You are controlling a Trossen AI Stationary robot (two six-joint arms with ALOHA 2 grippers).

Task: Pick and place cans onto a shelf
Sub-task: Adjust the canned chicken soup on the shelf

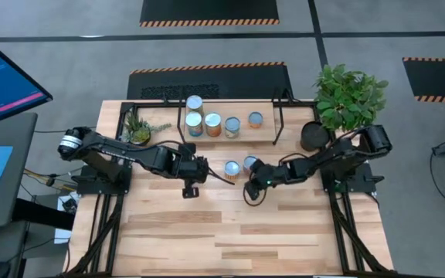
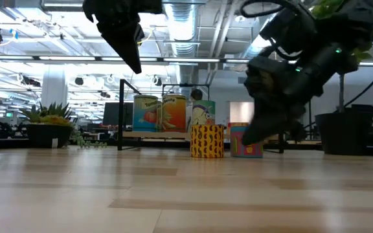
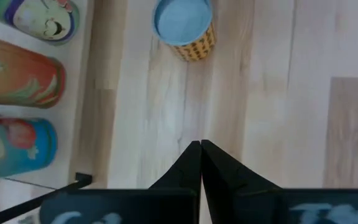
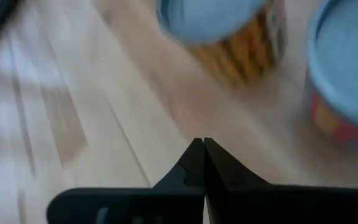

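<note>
- Right gripper (image 1: 248, 189) is low over the table (image 1: 230, 239), fingers pressed together, holding nothing, at about 5 o'clock from the two loose cans.
- Left gripper (image 1: 230, 181), fingers also pressed together and holding nothing, is at 9 o'clock from them.
- Yellow patterned can (image 2: 207, 141) and red-labelled can (image 2: 245, 145) stand upright just beside each other, both with pale-blue tops.
- Shelf (image 1: 265, 133) at 12 o'clock carries five upright cans (image 1: 213, 124) with orange, blue and green labels.
</note>
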